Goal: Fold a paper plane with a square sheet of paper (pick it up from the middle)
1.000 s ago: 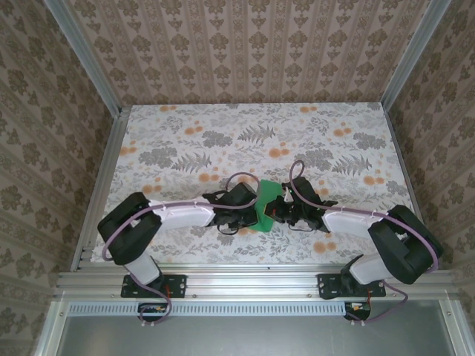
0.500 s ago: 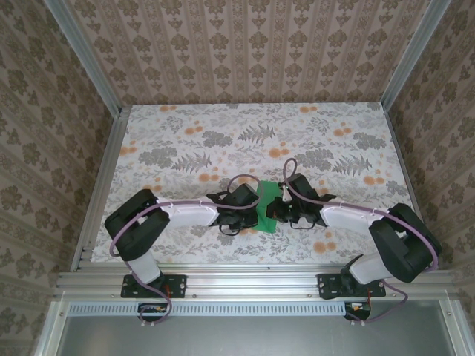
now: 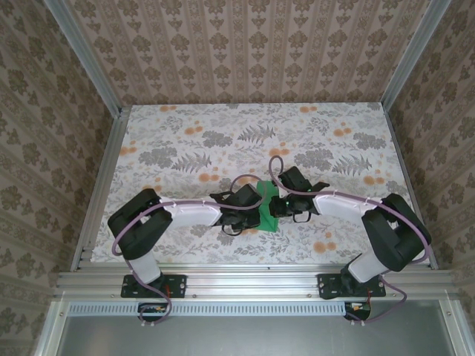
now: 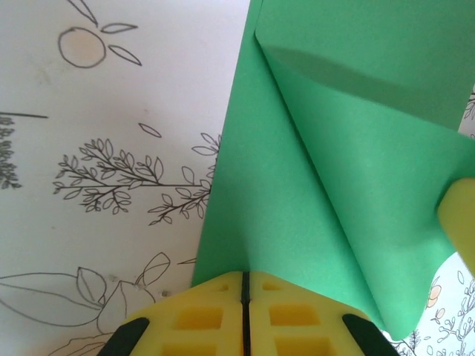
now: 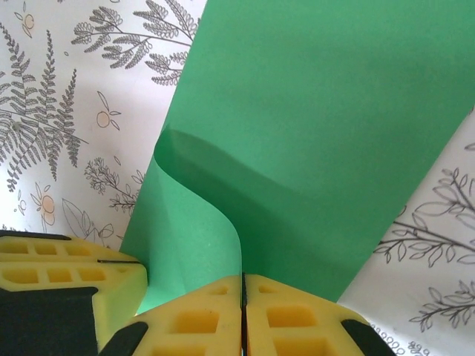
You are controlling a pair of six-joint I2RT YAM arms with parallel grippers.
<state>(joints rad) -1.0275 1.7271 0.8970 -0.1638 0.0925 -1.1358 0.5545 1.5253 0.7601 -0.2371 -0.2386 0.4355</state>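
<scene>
The green square sheet of paper is partly folded with one flap curling up, caught right between the two hands over the floral worktop. On one edge the left hand is clamped tight on it. On the opposite edge the right hand is squeezed closed on it too, yellow pads meeting.

Green square sheet of paper, partly folded.
Plain bright surface; one flap curls over the flat layer; located at the near middle of the floral tabletop.
</scene>
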